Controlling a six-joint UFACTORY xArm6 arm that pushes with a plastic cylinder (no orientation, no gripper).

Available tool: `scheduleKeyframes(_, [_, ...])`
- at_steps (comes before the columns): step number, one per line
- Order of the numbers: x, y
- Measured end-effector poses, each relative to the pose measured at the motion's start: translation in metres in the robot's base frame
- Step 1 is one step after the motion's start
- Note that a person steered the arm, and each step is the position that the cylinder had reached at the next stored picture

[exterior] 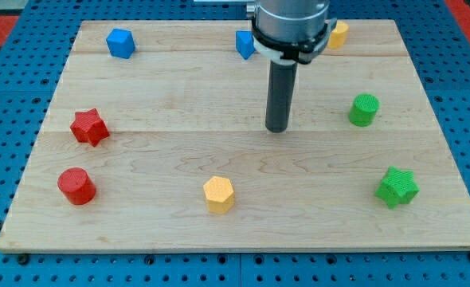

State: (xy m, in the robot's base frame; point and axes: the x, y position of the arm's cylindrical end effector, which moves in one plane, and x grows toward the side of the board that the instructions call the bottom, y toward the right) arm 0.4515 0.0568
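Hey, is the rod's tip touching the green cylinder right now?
Apart. The camera view shows bare wood between my tip and the green cylinder.

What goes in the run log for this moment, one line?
my tip: mid-board, touching nothing | nearest: green cylinder, to view's right | yellow hexagon below-left | wooden board

Bright, even light falls on the pale wooden board (pixel 219 231), seemingly from overhead. Shadows are short and soft, tucked close under each block. Focus is sharp across the view, with no obvious glare, blur, or bending at the edges.
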Motion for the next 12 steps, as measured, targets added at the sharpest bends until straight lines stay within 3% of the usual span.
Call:
scheduleKeyframes(2, [0.108,-0.002])
scheduleKeyframes(3, [0.144,-0.046])
scheduleKeyframes(4, [0.105,-0.073])
scheduleKeyframes(5, [0.080,-0.043])
scheduleKeyframes(6, [0.099,0.003])
scheduleKeyframes(7, [0.122,-0.005])
scheduleKeyframes(8, [0.113,-0.113])
scheduleKeyframes(9, [0.080,-0.082])
scheduleKeyframes(10, [0.087,-0.047])
scheduleKeyframes(12, [0.092,-0.050])
